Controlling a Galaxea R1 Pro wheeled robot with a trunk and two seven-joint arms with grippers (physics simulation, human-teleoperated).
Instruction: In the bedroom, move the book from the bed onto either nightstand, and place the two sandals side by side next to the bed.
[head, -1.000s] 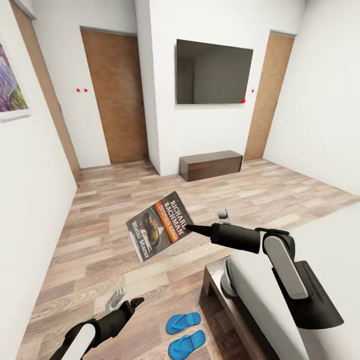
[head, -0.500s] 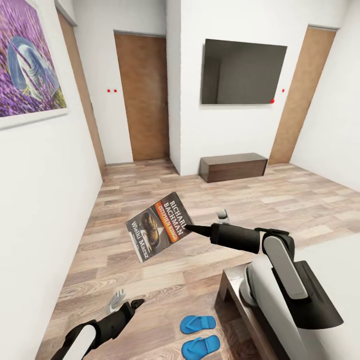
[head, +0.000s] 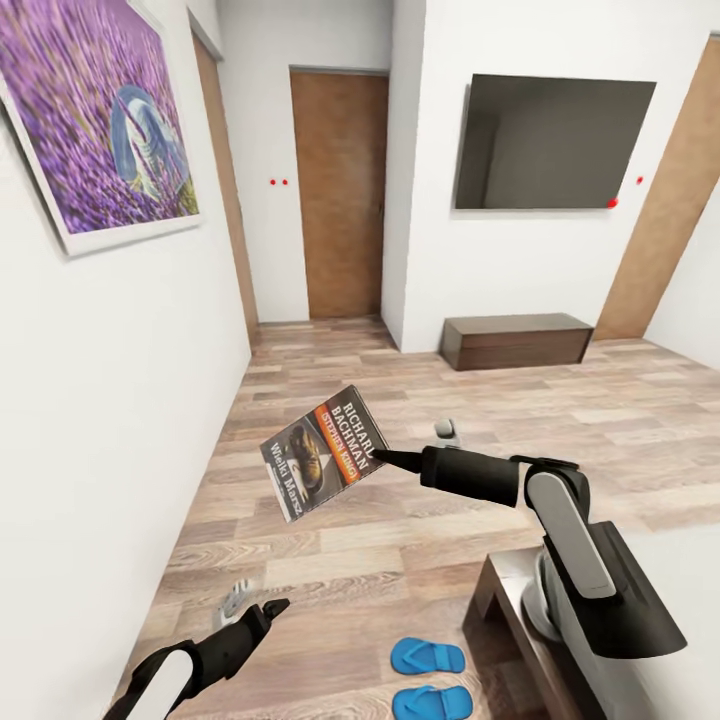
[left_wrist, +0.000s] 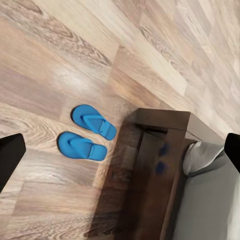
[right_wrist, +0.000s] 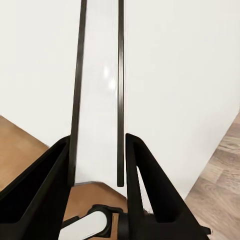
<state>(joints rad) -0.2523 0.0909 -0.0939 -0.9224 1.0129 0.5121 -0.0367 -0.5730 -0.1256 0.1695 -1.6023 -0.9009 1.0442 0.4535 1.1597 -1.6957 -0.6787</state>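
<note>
The bedroom has plain white walls (head: 120, 330) and a wood-plank floor (head: 330, 540). Two brown doors (head: 340, 190) face the robot; a dark television (head: 550, 145) hangs above a long low bench (head: 517, 341), and a purple picture (head: 100, 120) hangs on the side wall. The bed (left_wrist: 170, 165) shows its dark wooden corner and pale mattress at lower right. The two sandals (head: 428, 656) lie side by side on the floor just beside that corner. The right pincer (head: 385, 459) is clamped on the edge of the book (head: 325, 452), held tilted in the air above the floor. The left pincer (head: 255, 612) hangs low with fingers spread wide.
</note>
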